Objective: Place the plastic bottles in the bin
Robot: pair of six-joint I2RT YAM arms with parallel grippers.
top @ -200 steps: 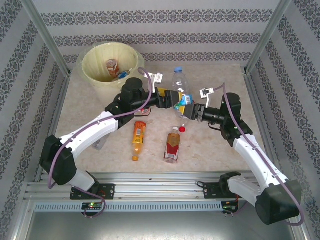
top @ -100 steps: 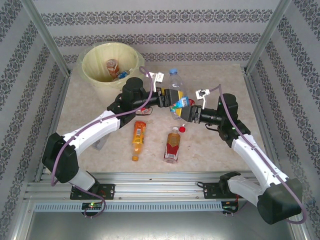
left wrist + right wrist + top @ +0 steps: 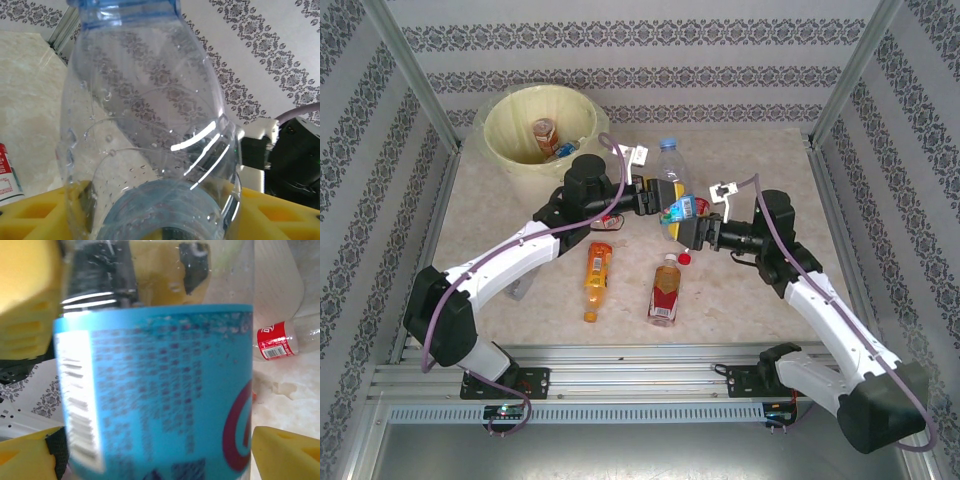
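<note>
1. Marbled beige stone pattern covers the table (image 3: 770,160), which is closed in by striped wallpaper (image 3: 640,40).
2. At the far left corner stands the bin (image 3: 510,120), a round white bucket lined with a pale yellow bag. A red-brown bottle (image 3: 544,132) and a bluish bottle (image 3: 563,150) lie inside it.
3. From the near left, the left arm (image 3: 510,255) reaches diagonally to mid-table. The right arm (image 3: 830,310) reaches in from the near right, and the two wrists meet at the middle.
4. Between them is the clear bottle (image 3: 672,172) with a blue label, tilted, cap toward the far wall, well apart from the bin. Whether its base touches the table I cannot tell.
5. The left gripper (image 3: 658,198) is clamped on the clear bottle (image 3: 150,125). In the left wrist view, yellow pads (image 3: 30,212) press it from both sides.
6. The right gripper (image 3: 692,232) has its jaws apart around the blue label (image 3: 165,400). In the right wrist view, one yellow finger (image 3: 285,450) stands clear of the plastic.
7. An orange bottle (image 3: 597,272) lies on the table nearer the bases, its cap toward the near edge. Just to its right lies a red-labelled bottle (image 3: 665,290), cap toward the far side.
8. A second clear bottle with a red label, the small red-banded bottle (image 3: 280,342), lies flat beneath the left wrist.
9. A tiny red cap (image 3: 685,257) sits beside the red-labelled bottle's top.
</note>
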